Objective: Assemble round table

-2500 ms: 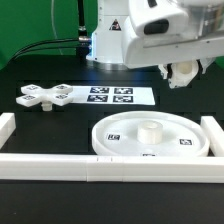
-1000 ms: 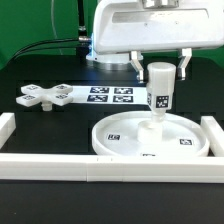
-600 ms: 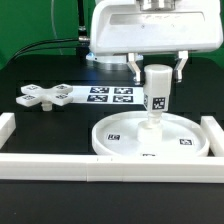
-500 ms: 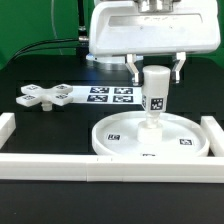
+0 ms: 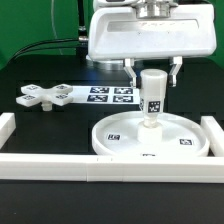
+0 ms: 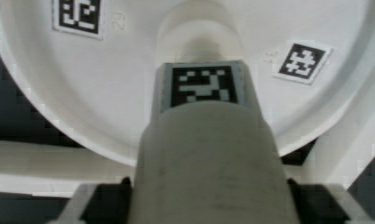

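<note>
The large round disc lies flat inside the rails. The short cylindrical leg stands nearly upright on the disc's centre hub, with a marker on its side. My gripper is straight above it, with its fingers down on both sides of the leg's top, shut on the leg. In the wrist view the leg fills the gap between the two dark pads and points down at the disc. The cross-shaped foot piece lies on the table at the exterior view's left, apart from the rest.
The marker board lies behind the disc. White border rails run along the front, the exterior view's left and right. The arm's white base stands at the back.
2.5 s ago the gripper was up at the exterior view's right and the hub was bare. Now the leg stands on the hub. Over the last second the gripper and leg top shifted slightly left.
</note>
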`<action>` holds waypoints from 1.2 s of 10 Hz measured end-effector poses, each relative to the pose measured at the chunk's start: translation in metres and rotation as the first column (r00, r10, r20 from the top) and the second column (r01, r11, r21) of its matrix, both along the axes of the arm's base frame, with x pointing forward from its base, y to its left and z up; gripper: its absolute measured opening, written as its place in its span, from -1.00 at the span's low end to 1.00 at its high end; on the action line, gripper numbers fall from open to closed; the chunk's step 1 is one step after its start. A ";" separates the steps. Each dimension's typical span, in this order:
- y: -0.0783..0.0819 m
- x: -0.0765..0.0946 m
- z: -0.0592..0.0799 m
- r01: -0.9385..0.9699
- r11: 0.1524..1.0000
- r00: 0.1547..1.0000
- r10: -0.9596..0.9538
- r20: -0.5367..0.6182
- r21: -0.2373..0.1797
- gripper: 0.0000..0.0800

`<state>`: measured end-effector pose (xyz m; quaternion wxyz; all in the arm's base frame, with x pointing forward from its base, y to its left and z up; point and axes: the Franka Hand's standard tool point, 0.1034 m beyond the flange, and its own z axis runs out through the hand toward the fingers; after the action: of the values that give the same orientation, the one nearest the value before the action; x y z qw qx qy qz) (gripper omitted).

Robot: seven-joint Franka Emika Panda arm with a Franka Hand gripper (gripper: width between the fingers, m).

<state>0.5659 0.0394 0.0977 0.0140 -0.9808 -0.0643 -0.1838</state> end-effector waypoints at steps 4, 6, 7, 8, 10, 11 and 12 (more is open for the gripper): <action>0.001 -0.003 -0.010 -0.001 1.000 1.000 0.001 -0.015 0.000 0.02; 0.001 -0.005 -0.016 -0.001 1.000 1.000 0.001 -0.019 0.000 0.02; 0.001 -0.003 -0.017 0.000 1.000 1.000 0.000 0.003 -0.002 0.02; 0.000 -0.003 -0.017 0.003 1.000 1.000 -0.003 0.027 -0.003 0.02; 0.000 -0.003 -0.017 0.003 1.000 1.000 -0.003 0.027 -0.003 0.30; 0.000 -0.003 -0.017 0.003 1.000 1.000 -0.003 0.027 -0.003 0.53; 0.000 -0.002 -0.017 0.003 1.000 1.000 -0.003 0.027 -0.003 0.59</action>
<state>0.5636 0.0395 0.0811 0.0113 -0.9783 -0.0632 -0.1970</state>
